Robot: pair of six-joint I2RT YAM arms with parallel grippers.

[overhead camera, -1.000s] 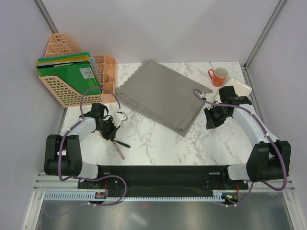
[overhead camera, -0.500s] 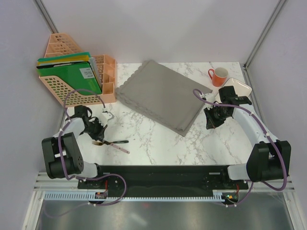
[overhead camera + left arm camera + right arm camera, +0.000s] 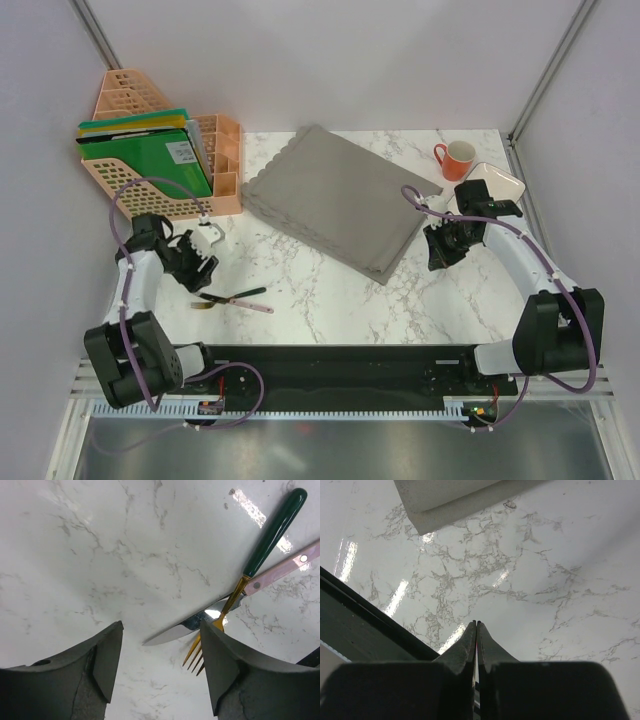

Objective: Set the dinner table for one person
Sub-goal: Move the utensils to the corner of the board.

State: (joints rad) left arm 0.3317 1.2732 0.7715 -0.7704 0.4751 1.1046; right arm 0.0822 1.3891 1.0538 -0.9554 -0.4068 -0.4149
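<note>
The dinner table [image 3: 320, 290] is white marble with grey veins. On its left lie a green-handled fork with gold tines [image 3: 245, 294] and a pink-handled knife [image 3: 250, 304], crossed over each other. My left gripper [image 3: 190, 262] hangs open just left of them, holding nothing. In the left wrist view the fork [image 3: 270, 535] and the knife blade [image 3: 195, 627] lie beyond the left gripper [image 3: 161, 630]. A grey scallop-edged placemat [image 3: 335, 200] lies askew in the middle. My right gripper [image 3: 440, 250] is shut and empty by the placemat's right corner [image 3: 450, 500].
An orange mug [image 3: 456, 160] and a white rectangular plate [image 3: 495, 183] stand at the back right, beside the right arm. A peach file organiser with green folders [image 3: 150, 165] fills the back left corner. The black base rail [image 3: 330, 365] runs along the near edge.
My left gripper has opened and drawn back to the left. The fork and knife, which it held, now lie flat on the marble. The right arm has not moved.
</note>
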